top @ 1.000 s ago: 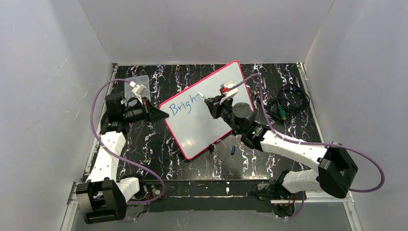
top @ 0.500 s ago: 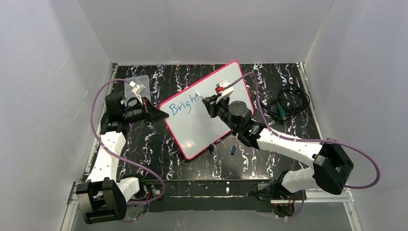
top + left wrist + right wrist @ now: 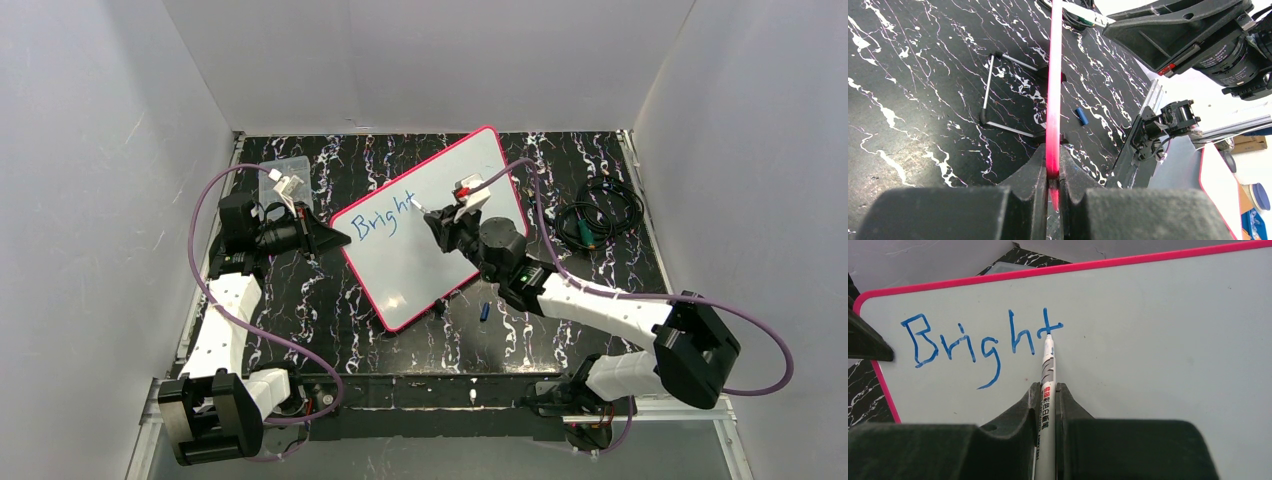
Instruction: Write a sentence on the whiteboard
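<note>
The whiteboard (image 3: 440, 250), white with a pink-red rim, stands tilted on the black table. My left gripper (image 3: 335, 238) is shut on its left rim (image 3: 1053, 100), seen edge-on in the left wrist view. My right gripper (image 3: 440, 215) is shut on a white marker (image 3: 1047, 385) whose blue tip touches the board at the crossbar of the "t". The sentence (image 3: 978, 342) reads "Bright" in blue; it also shows in the top view (image 3: 385, 217). Nothing else is written.
A clear plastic box (image 3: 285, 175) sits behind my left gripper. A coil of black cable (image 3: 597, 215) lies at the right. A small blue cap (image 3: 484, 311) lies on the table by the board's lower edge. A wire stand (image 3: 998, 95) props the board.
The letter "t" has been added after "Brigh". My right gripper shifted slightly with the marker. The left arm has not moved.
</note>
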`<state>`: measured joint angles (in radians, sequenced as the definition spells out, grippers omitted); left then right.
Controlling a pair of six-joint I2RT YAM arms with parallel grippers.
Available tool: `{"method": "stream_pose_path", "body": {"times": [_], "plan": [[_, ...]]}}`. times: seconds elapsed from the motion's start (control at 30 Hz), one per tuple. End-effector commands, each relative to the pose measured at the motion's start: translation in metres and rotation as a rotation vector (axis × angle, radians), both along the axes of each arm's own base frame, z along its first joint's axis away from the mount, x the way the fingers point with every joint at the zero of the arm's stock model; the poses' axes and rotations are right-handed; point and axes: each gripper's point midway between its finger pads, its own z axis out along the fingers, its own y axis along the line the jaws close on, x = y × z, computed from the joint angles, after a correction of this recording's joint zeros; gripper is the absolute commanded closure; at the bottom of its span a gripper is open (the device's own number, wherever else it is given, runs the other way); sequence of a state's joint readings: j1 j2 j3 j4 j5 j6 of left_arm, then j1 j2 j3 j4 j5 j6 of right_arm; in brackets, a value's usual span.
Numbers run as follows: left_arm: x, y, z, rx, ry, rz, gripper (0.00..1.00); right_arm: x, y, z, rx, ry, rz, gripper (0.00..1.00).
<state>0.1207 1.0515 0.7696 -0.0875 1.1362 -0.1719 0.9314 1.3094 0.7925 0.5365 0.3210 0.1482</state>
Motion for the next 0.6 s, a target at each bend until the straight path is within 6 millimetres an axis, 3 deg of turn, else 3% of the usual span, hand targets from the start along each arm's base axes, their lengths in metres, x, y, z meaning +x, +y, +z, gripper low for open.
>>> {"method": "stream_pose_path", "body": {"times": [0.0,0.3,0.57], "plan": [[-0.003,-0.002,0.018,0.008,-0.105,-0.034,1.0,-0.004,-0.008,-0.014,-0.008,0.038,-0.011,0.99],[-0.003,-0.002,0.017,0.008,-0.103,-0.033,1.0,-0.008,-0.012,-0.021,-0.015,0.053,-0.013,0.99],[-0.003,-0.002,0.017,0.008,-0.103,-0.032,1.0,0.002,-0.02,-0.011,-0.024,0.026,-0.078,0.99]]}}
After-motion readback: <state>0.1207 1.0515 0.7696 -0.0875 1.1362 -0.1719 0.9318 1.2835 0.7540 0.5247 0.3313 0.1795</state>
